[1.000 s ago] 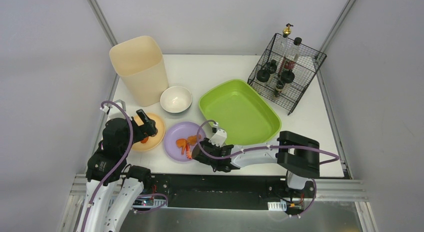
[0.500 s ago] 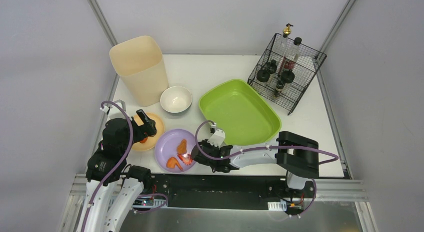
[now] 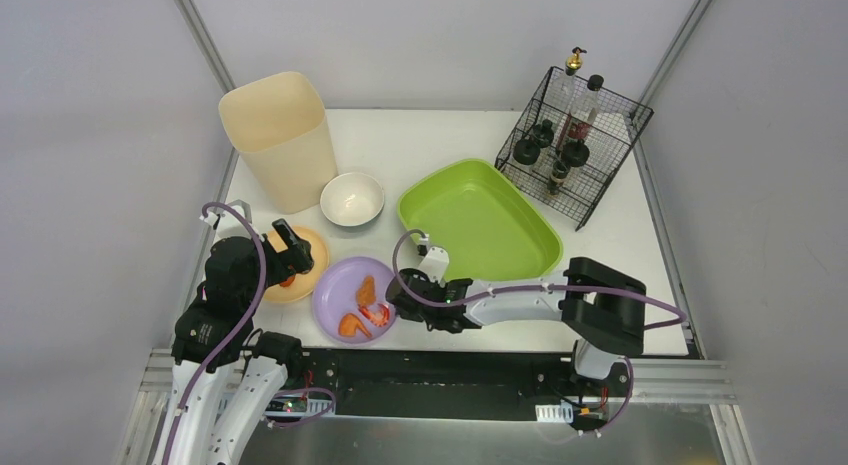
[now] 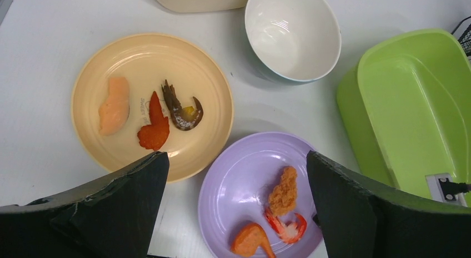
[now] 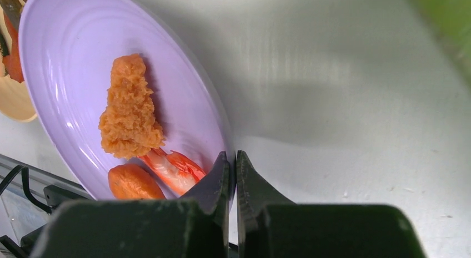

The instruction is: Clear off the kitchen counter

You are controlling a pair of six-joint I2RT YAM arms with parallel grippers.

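Your right gripper point(image 5: 232, 158) grasps the rim of the purple plate point(image 5: 72, 41) at the near edge of the kitchen counter point(image 3: 420, 145); your left gripper point(image 3: 288, 253) stands released.

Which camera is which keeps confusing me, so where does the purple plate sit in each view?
Top external: purple plate near the front edge, left of centre, at the right end effector.
Left wrist: purple plate bottom centre, right of the yellow plate.
Right wrist: purple plate upper left, rim pinched in the shut right end effector.
Shared landmark: the breaded piece on the plate.
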